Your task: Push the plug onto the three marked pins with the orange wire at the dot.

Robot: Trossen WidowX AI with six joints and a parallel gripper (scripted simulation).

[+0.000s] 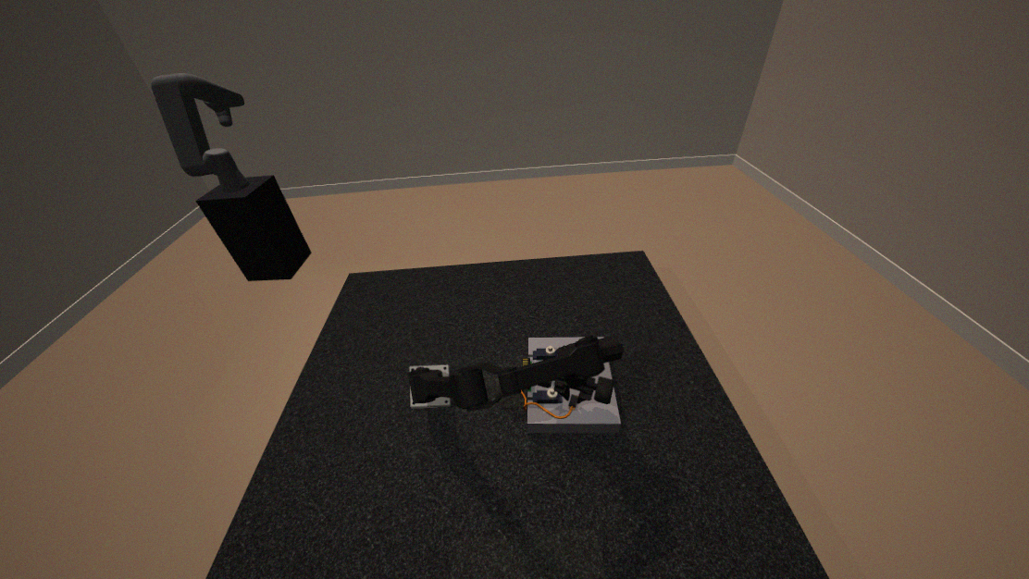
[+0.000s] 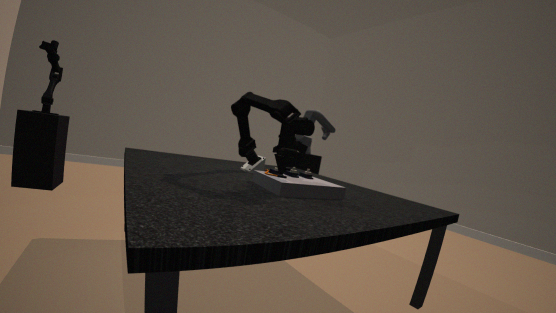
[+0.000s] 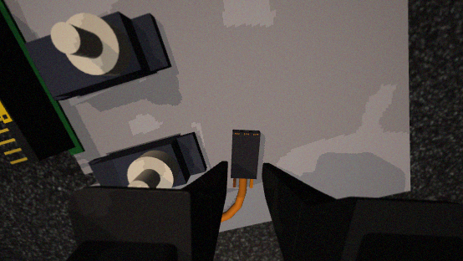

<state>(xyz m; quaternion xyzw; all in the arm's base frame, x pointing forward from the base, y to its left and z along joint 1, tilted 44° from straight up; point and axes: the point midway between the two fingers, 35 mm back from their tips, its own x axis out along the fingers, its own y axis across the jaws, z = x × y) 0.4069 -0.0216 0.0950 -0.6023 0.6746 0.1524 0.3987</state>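
Note:
The dark flat plug [image 3: 244, 155] [image 1: 574, 400] lies on the pale holder slab [image 3: 334, 84] [image 1: 590, 417] [image 2: 311, 191]. In the wrist view its end with three small openings faces up the frame. Its orange lead [image 3: 240, 201] [image 1: 558, 416] leaves the lower end; a brown wire is at left, an orange one at right. My gripper [image 3: 245, 168] is open, its fingertips either side of the plug's rear part, with gaps on both sides. Its height above the plug is unclear. The nearest servo [image 3: 121, 165] [image 1: 541, 397] is left of it. Yellow pins [image 3: 19, 161] show at far left; the dot is not clear.
Another servo [image 3: 156, 46] [image 1: 539, 354] with a pale round horn stands farther up the holder. A green-edged black strip [image 3: 33, 96] runs beside the pins. The dark table [image 1: 446, 503] [image 2: 202, 217] surrounds the holder. Two other arms stand on pedestals away from the table.

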